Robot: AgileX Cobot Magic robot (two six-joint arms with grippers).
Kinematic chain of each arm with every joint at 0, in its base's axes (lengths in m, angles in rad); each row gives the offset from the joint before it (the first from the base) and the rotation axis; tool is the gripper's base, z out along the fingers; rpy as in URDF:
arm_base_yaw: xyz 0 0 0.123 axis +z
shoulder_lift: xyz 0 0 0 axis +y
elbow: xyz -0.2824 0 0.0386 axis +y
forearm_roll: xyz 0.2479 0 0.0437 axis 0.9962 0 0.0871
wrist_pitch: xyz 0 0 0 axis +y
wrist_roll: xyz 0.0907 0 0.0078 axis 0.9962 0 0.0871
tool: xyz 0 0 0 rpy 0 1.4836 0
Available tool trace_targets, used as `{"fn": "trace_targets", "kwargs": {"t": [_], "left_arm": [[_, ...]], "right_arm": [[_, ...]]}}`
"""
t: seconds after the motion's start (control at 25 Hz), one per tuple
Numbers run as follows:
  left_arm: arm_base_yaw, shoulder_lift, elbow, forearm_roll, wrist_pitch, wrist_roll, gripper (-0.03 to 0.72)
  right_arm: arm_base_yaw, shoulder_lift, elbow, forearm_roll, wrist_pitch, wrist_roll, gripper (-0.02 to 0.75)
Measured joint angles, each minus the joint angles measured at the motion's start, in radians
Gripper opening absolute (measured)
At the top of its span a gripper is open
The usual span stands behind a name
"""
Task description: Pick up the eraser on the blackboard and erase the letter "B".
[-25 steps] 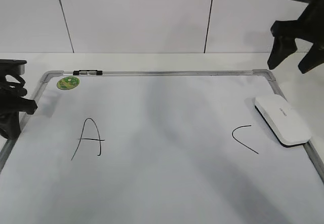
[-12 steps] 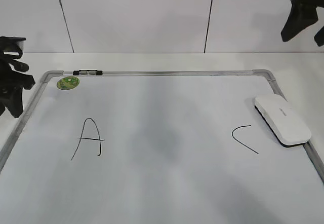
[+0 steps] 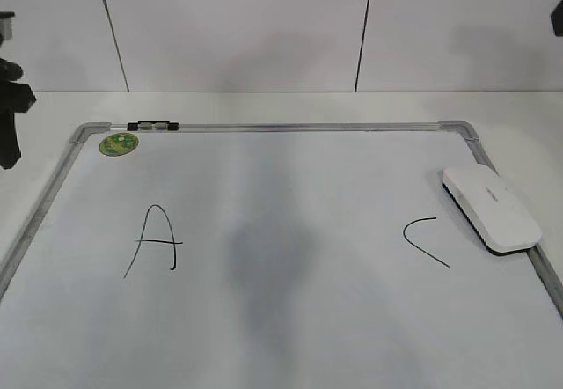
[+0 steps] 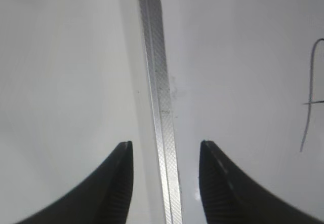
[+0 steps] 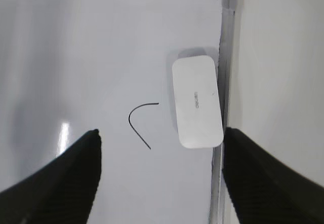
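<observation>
The white eraser (image 3: 490, 206) lies on the blackboard (image 3: 290, 195) by its right frame, next to the black "C" (image 3: 425, 239). No letter "B" shows; the board between the black "A" (image 3: 156, 239) and "C" is blank. My left gripper (image 3: 7, 116) is at the far left edge, open and empty; in the left wrist view it (image 4: 164, 145) hovers over the board's left frame (image 4: 161, 97). My right gripper (image 5: 162, 132) is open and empty, high above the eraser (image 5: 196, 101) and the "C" (image 5: 140, 120); only a sliver of it (image 3: 558, 15) shows at the exterior view's top right.
A round green sticker (image 3: 118, 143) sits in the board's far left corner, and a small black clip (image 3: 152, 126) is on the top frame. The board lies on a white table, and a white panelled wall (image 3: 237, 28) stands behind it.
Both arms have risen and drawn outward: the left gripper moved up along the left edge, and the right gripper has almost left the top right corner. The eraser has not moved.
</observation>
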Motion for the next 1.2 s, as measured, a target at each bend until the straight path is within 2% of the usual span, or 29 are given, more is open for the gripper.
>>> {"fn": "trace_targets", "kwargs": {"t": [0.44,0.6,0.84,1.2], "left_arm": [[0.000,-0.336,0.194,-0.032,0.017,0.001,0.274],[0.000,-0.437,0.271,-0.038,0.017,0.037,0.248],[0.000,-0.641,0.424,-0.051,0.010,0.046,0.242],[0.000,-0.928,0.660,-0.055,-0.097,0.049,0.240]], "right_arm": [[0.000,-0.421,0.350,-0.002,0.012,0.000,0.573],[0.000,-0.576,0.493,-0.004,0.012,-0.013,0.572],[0.000,-0.798,0.672,-0.007,-0.031,-0.051,0.572],[0.000,-1.034,0.901,-0.020,-0.113,-0.080,0.572]]}}
